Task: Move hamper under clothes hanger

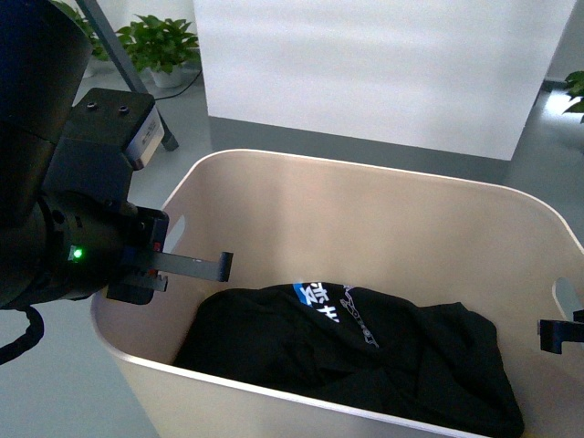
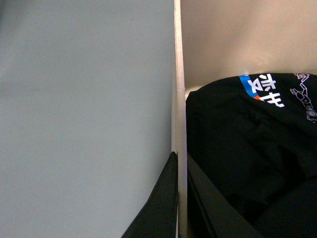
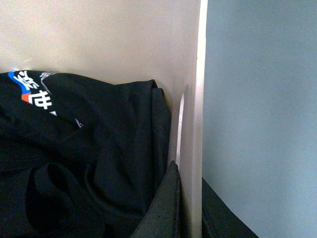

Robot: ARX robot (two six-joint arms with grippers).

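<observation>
As front alone shows, plant (image 1: 162,41) beyond hamper (image 1: 365,219)

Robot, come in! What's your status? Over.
Left pincer and right pincer clamp hamper walls. Hamper holds black clothes. Ahead-left, clothes hanger leg; hamper not under it yet.

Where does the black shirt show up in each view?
Front view: the black shirt lies lower middle, on the floor of the hamper.
Left wrist view: shirt, just inside the hamper wall.
Right wrist view: shirt, against the hamper's inner wall.
Shared landmark: its blue-and-white print.
</observation>
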